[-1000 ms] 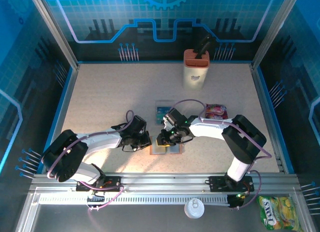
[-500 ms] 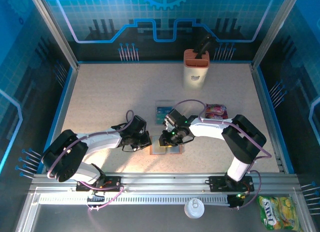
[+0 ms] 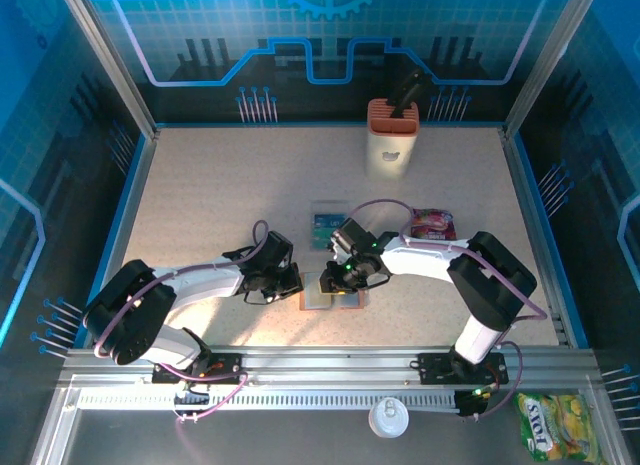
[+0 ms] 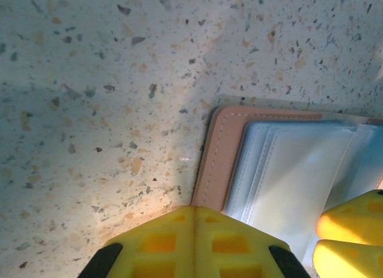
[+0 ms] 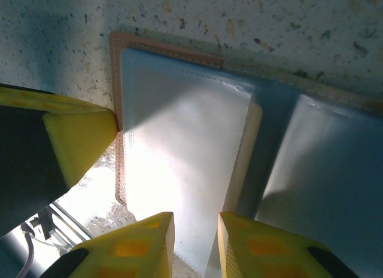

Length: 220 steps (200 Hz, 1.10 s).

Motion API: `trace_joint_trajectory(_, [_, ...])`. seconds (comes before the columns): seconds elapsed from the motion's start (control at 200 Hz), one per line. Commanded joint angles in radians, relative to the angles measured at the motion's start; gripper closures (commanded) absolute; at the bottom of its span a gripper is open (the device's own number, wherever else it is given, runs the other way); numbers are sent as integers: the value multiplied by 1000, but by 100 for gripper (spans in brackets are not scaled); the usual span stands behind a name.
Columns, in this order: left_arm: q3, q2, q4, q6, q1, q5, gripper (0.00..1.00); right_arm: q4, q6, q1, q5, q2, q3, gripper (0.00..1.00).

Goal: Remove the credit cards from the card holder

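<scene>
The speckled counter point(image 3: 220, 185) carries most things. Two white arms reach in from the 6 o'clock edge, the left arm point(image 3: 190, 285) and the right arm point(image 3: 450, 260), and they meet just toward 6 o'clock from the counter's centre. An orange-and-cream box point(image 3: 391, 145) stands upright at about 1 o'clock, near the back wall.

The card holder point(image 3: 345, 301) lies open and flat between the arms, its tan rim around pale grey-blue pockets. A purple-red snack packet point(image 3: 433, 223) lies at its 2 o'clock, and a teal card point(image 3: 325, 227) lies flat on the counter at its 12 o'clock, apart from it.

The left gripper point(image 4: 194, 242) is closed, its yellow fingers together at the holder's 9 o'clock edge. The right gripper point(image 5: 195, 224) hangs over an inner pocket with a narrow gap between its fingers. I cannot tell whether it pinches the pocket's edge.
</scene>
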Motion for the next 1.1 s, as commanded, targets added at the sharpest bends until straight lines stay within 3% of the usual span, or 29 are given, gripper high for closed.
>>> trace_joint_trajectory(0.0, [17,-1,-66,24,5,-8,97,-18,-19,-11,6,-24,-17,73])
trace_joint_trajectory(0.43, [-10,-78,11,-6,4,62,97,39,7,-14,-19,-64,-46,74])
trace_joint_trajectory(0.795, [-63,-43,65,-20,-1,103,97,121,36,-13,-89,-19,-38,74])
trace_joint_trajectory(1.096, [-77,-29,40,-26,0,77,97,122,32,-13,-84,20,-34,74])
